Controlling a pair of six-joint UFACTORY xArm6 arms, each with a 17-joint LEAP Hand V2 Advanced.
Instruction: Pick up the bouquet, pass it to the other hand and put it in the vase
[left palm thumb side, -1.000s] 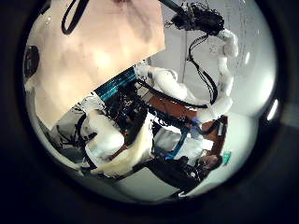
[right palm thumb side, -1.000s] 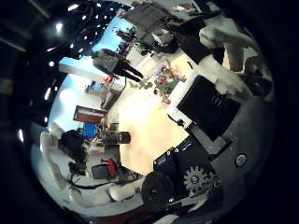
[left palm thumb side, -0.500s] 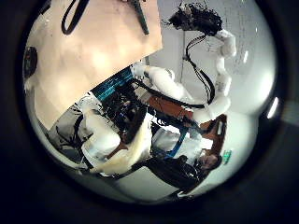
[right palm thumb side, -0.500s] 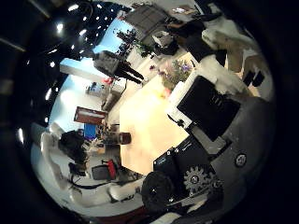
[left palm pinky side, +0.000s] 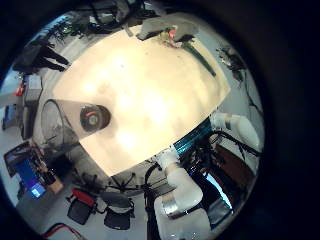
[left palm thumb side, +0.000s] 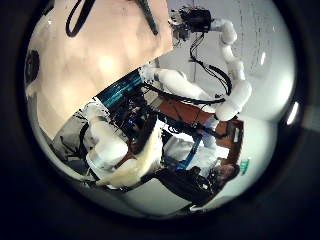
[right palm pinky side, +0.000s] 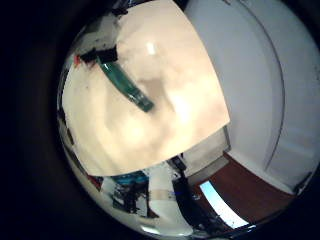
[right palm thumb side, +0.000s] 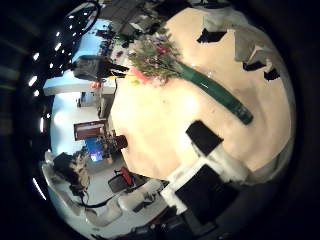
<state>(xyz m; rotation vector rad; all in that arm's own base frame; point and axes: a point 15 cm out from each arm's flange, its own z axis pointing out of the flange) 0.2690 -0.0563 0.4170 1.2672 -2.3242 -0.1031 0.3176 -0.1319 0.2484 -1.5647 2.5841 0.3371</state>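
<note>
Bouquet (right palm thumb side: 190, 75) lying on pale table (right palm thumb side: 170, 130), long green wrapped stem, fingers' state unclear.

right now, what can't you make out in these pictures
- left hand: only fingertips seen in the left little finger side view
- right hand: too small in the left thumb side view to tell open or shut
- bouquet: right little finger side view shows only its stem; flowers unclear at the edge
</note>
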